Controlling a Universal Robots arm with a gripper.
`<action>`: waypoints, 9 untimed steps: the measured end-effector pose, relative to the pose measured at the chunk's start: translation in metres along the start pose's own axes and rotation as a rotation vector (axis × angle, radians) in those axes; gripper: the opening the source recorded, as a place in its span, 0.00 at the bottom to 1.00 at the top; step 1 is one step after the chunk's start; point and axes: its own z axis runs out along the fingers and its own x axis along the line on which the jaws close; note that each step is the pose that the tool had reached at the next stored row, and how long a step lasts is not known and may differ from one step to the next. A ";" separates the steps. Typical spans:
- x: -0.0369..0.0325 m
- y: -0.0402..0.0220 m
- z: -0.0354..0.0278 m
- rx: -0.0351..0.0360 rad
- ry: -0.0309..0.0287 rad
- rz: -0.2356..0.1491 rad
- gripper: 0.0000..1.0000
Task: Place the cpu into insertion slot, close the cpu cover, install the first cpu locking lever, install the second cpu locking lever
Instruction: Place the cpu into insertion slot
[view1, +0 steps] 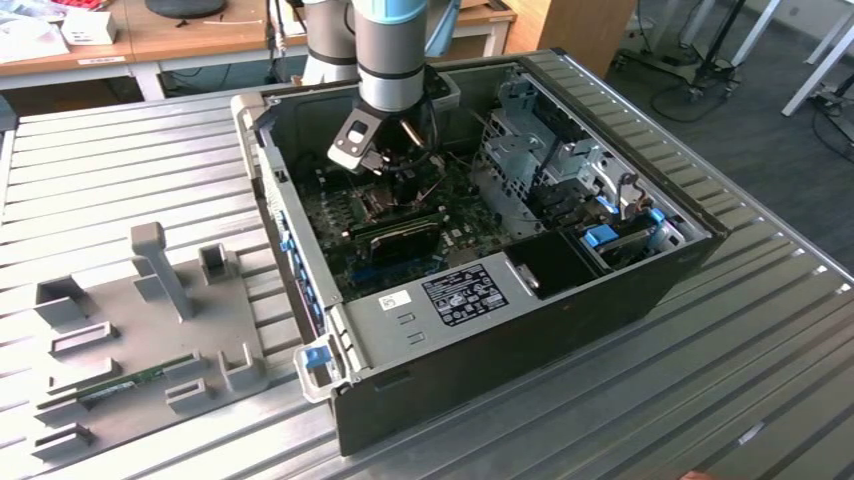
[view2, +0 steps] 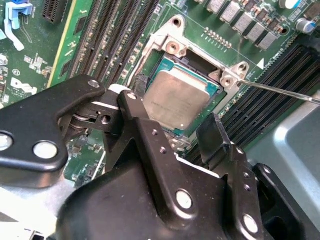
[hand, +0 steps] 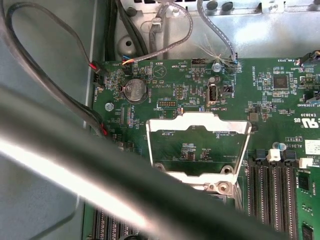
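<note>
In the second wrist view the cpu (view2: 177, 97), a pale silver square with a green edge, lies between my gripper's (view2: 170, 112) two black fingers (view2: 212, 132). It sits over the insertion slot (view2: 192, 62), whose dark strip shows along one side inside the silver frame. The fingers stand open near the chip, not gripping it. A thin locking lever (view2: 280, 90) sticks out free beside the socket. The first wrist view shows the cpu cover (hand: 200, 125) raised, with the board visible through its window. In the exterior view the gripper (view1: 400, 165) reaches low into the open computer case (view1: 627, 270).
Long black memory slots (view2: 115, 35) flank the socket. Loose cables (hand: 170, 35) hang by the case wall. A drive cage (view1: 534, 150) stands at the exterior view's right of the board. A grey fixture plate (view1: 147, 330) lies on the slatted table at the exterior view's left.
</note>
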 end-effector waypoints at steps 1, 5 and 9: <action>0.0001 0.0001 0.0000 -0.0002 0.0003 0.000 0.67; 0.0000 0.0001 -0.0004 0.0019 0.0001 0.000 0.67; 0.0000 0.0001 -0.0004 0.0169 -0.0002 0.001 0.67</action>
